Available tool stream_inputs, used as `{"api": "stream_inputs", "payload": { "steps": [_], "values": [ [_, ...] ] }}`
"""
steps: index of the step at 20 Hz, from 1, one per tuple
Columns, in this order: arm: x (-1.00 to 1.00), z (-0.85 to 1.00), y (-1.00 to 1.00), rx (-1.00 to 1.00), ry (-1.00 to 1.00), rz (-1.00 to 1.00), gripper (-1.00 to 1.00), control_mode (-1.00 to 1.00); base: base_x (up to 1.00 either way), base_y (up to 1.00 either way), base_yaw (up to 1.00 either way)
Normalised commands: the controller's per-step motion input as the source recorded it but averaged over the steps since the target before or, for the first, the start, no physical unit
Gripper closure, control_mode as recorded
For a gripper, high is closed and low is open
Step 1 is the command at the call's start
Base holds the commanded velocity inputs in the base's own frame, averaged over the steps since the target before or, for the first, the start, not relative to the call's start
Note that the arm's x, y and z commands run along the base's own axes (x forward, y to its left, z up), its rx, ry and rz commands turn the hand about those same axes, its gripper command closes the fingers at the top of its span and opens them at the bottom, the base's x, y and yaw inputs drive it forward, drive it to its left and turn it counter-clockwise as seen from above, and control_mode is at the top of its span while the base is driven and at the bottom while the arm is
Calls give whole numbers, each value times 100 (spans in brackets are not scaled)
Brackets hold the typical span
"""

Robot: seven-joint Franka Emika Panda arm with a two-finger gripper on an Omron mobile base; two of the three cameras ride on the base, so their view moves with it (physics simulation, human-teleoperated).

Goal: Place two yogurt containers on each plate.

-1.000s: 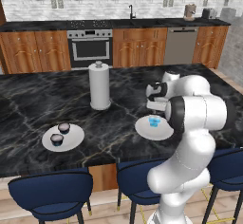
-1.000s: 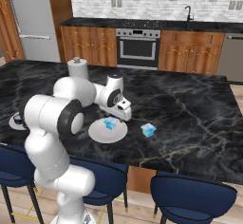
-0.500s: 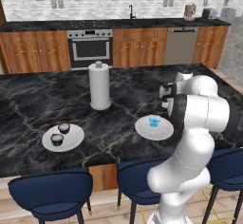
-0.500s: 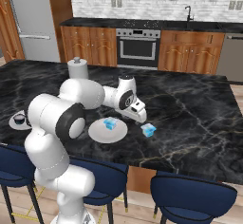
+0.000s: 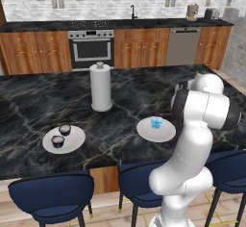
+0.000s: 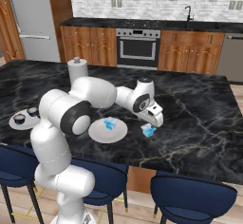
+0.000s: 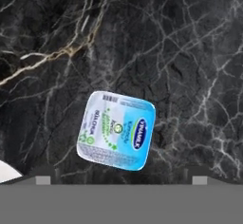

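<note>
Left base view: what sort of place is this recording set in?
A home-style kitchen, rendered rather than real. A built-in oven sits among wooden cabinets on the far wall, a sink faucet rises from the back counter, and blue bar stools line a dark marble island.

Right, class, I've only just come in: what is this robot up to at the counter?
The white arm is sorting yogurt cups onto two plates. The left plate already holds two dark cups. The right plate holds one light blue cup. A second light blue cup sits on the black marble counter beside that plate, and the gripper hangs right above it, not yet holding it. Its fingers are open.
</note>
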Motion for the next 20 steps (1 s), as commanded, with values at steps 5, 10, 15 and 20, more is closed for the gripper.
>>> {"api": "stream_inputs", "payload": {
  "steps": [5, 10, 15, 20],
  "values": [
    [2, -7, -22, 8, 0, 0, -100, -100, 0, 0, 0],
    [8, -25, 2, 9, 0, 0, -100, -100, 0, 0, 0],
    [9, -22, 5, 1, 0, 0, -100, -100, 0, 0, 0],
    [17, -2, 7, -1, -8, 0, -100, -100, 0, 0, 0]
  ]
}}
